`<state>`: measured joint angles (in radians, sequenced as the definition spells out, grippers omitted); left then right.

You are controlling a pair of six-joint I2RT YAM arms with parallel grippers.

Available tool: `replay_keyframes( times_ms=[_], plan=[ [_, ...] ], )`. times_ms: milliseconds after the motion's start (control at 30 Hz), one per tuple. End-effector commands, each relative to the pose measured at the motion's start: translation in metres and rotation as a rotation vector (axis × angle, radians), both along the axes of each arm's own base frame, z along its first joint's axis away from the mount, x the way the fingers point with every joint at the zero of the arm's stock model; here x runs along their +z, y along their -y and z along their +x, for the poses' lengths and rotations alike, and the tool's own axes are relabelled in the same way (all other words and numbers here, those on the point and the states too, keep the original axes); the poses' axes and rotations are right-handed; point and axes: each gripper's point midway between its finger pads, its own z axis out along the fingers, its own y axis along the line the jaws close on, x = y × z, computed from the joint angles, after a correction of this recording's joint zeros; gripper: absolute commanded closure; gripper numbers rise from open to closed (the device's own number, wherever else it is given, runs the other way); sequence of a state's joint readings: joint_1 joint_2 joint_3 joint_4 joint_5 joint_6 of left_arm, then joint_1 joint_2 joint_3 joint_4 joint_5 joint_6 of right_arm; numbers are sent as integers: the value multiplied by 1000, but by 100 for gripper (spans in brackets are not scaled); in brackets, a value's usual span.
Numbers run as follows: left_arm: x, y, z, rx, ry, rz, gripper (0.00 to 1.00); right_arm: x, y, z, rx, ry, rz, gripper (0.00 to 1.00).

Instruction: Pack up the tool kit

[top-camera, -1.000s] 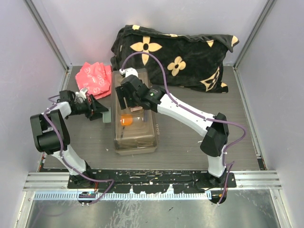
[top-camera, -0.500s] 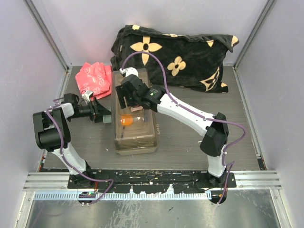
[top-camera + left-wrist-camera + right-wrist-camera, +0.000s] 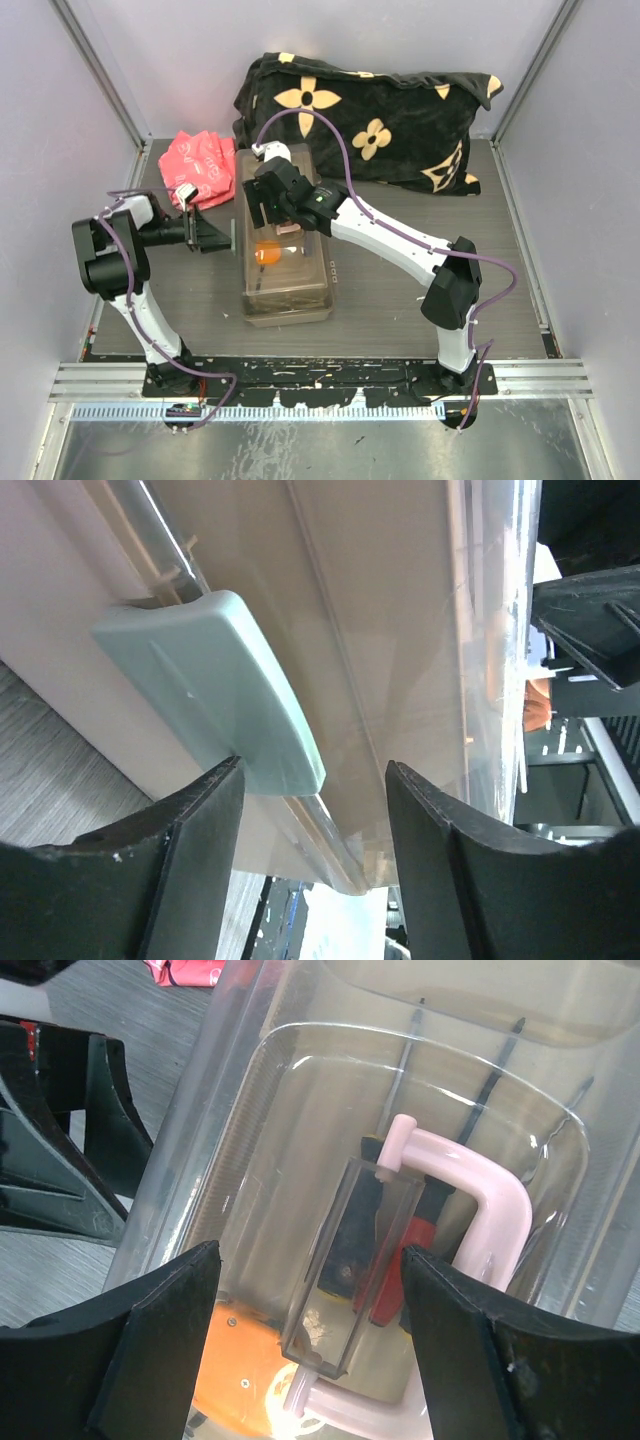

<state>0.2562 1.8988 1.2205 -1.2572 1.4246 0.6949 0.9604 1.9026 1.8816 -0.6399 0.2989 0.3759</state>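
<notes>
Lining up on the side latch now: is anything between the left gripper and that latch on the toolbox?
Nothing visible. The left gripper faces the side of the toolbox with its jaws open, and the pale green latch lies directly ahead, unobstructed.

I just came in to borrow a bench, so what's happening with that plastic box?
Two robot arms are packing a tool kit. The translucent toolbox looks closed, with an orange tape measure and red-handled tools inside. The left gripper, fingers open, is at the pale green side latch; the right gripper hangs open over the pink handle on the lid. Neither holds anything.
</notes>
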Motion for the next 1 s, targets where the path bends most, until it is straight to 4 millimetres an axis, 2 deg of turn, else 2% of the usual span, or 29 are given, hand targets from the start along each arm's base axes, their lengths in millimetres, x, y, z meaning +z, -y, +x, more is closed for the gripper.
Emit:
replay_keyframes(
  times_ms=[0, 100, 200, 267, 300, 333, 533, 633, 767, 867, 933, 967],
  plan=[
    [31, 9, -4, 63, -78, -166, 41, 14, 0, -3, -2, 14, 37, 22],
    [24, 8, -2, 73, -78, -171, 42, 16, 5, -3, -13, 24, 30, 22],
    [29, 4, 1, 81, -36, -161, 38, 17, 6, -2, -15, 29, 24, 23],
    [38, 0, 3, 86, 10, -146, 24, 16, 4, -2, -11, 26, 26, 23],
    [42, -3, 5, 89, 18, -140, 5, 15, 2, -1, -8, 25, 27, 22],
    [48, -7, 7, 93, 11, -136, 1, 15, 1, -1, -5, 23, 29, 22],
    [83, -35, 20, 141, 15, -97, 2, 16, -5, 2, 2, 24, 38, 23],
    [110, -35, 13, 133, 76, -52, 2, 17, -6, 3, 3, 28, 38, 23],
    [134, -34, 4, 121, 116, 4, 2, 17, -5, 4, -6, 29, 38, 22],
    [136, -39, 5, 149, 71, 68, 2, 15, -5, 6, -14, 26, 30, 22],
    [112, -54, 21, 232, 86, 246, 2, 11, -6, 7, -19, 22, 23, 22],
    [108, -62, 30, 304, 118, 331, 2, 8, -6, 8, -23, 18, 18, 23]
  ],
)
